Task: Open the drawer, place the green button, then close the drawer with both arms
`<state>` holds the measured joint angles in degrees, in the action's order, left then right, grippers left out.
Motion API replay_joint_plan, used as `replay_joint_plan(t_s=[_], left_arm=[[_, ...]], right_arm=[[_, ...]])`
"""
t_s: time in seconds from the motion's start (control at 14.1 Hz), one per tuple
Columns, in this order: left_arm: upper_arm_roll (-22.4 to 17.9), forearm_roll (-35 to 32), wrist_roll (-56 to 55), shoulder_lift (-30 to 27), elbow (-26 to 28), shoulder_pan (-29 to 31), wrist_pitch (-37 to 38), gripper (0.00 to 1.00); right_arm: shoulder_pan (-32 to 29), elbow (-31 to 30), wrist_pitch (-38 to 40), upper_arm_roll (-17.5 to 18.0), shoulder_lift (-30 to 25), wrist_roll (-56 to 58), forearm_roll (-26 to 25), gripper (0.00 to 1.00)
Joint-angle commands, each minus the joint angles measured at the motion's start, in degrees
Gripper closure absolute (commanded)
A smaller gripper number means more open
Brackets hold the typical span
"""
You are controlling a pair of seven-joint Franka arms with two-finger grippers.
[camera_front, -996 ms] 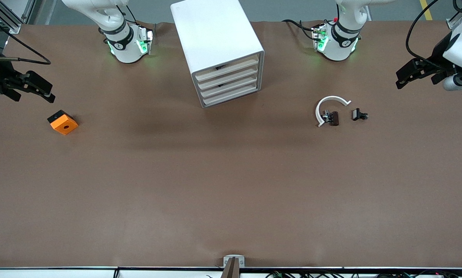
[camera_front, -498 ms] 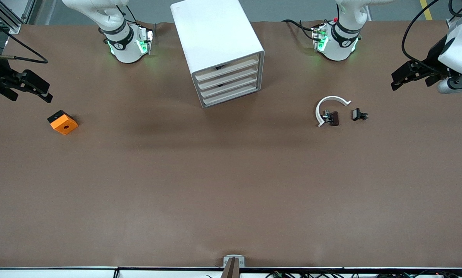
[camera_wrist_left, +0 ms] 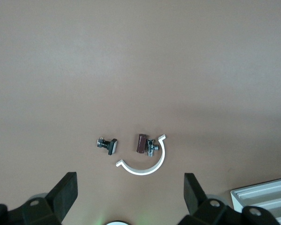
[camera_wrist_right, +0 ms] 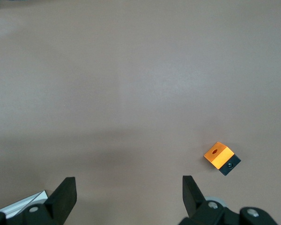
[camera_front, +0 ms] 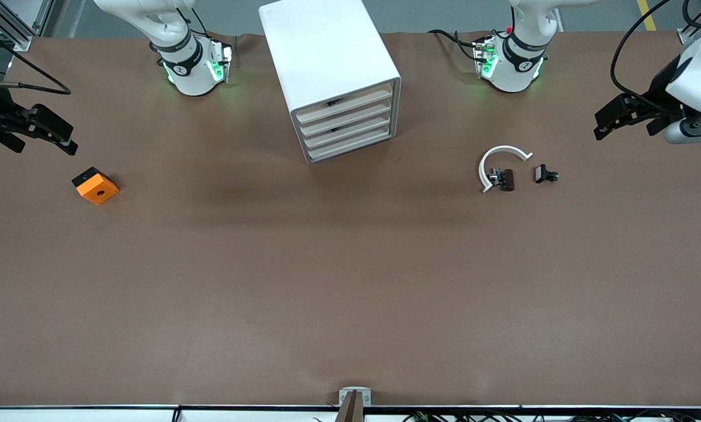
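Viewing from the front, the cabinet (camera_front: 327, 53) is seen between the two arm bases, with all four drawers pushed in. The drawer (camera_front: 349, 130), third from the top, is shut flush. The button is not seen in any view, so its place cannot be told. The left gripper (camera_front: 601, 124) is held over the left arm's end of the worktop (camera_front: 350, 281), and the right gripper (camera_front: 63, 139) over the right arm's end. Both are well apart from the cabinet, probably so that its front is kept clear.

From the left wrist, the left gripper (camera_wrist_left: 129, 190) is shown with jaws spread and nothing between them. Two black clips (camera_wrist_left: 107, 144) and a white arc (camera_wrist_left: 145, 166) lie on the worktop below.

From the right wrist, the right gripper (camera_wrist_right: 126, 192) is likewise shown with jaws spread and empty. An orange block (camera_wrist_right: 219, 156) lies below, untouched.
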<state>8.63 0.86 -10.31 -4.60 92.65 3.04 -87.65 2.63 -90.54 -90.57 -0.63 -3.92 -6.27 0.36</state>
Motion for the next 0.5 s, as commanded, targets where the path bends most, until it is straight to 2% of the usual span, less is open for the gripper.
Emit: replay_joint_plan(t_s=[0.0, 0.43], left_arm=[[0.34, 0.1, 0.99, 2.32, -3.45, 0.74, 0.63, 0.0], [0.34, 0.01, 0.9, 2.67, -3.36, 0.57, 1.33, 0.0]], right_arm=[[-0.17, 1.24, 0.57, 0.27, 0.58, -0.06, -0.63, 0.0], [-0.09, 1.33, 0.57, 0.27, 0.58, -0.06, -0.63, 0.0]])
